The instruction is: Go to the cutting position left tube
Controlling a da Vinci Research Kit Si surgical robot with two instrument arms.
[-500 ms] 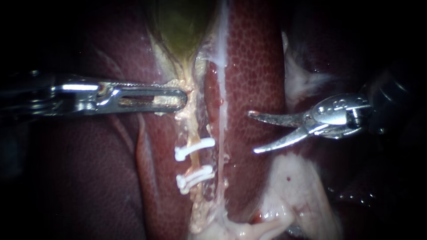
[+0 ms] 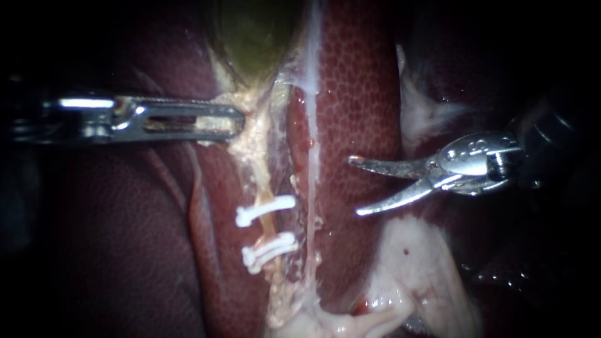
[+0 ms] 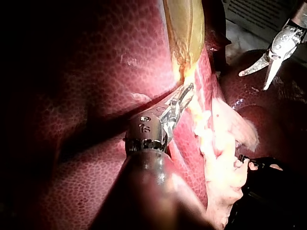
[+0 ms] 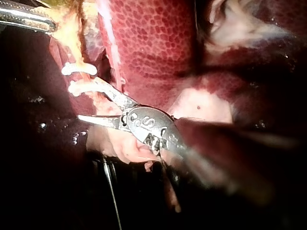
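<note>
Three white clips (image 2: 265, 209) cross the left tube (image 2: 269, 228), a thin yellowish strand running near from the green gallbladder (image 2: 250, 37) beside the mottled red liver (image 2: 357, 94). The right instrument (image 2: 355, 186), its smooth curved blades spread, sits well to the tube's right. The left instrument (image 2: 233, 122) pinches pale, frayed tissue (image 2: 253, 144) beyond the clips. The left wrist view shows both of its jaws closed on that tissue.

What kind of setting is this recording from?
Likely a surgical practice bench: mottled dark-red liver, olive-green gallbladder, white plastic clips on a pale tube, plus the left steel instrument and right steel instrument.
</note>
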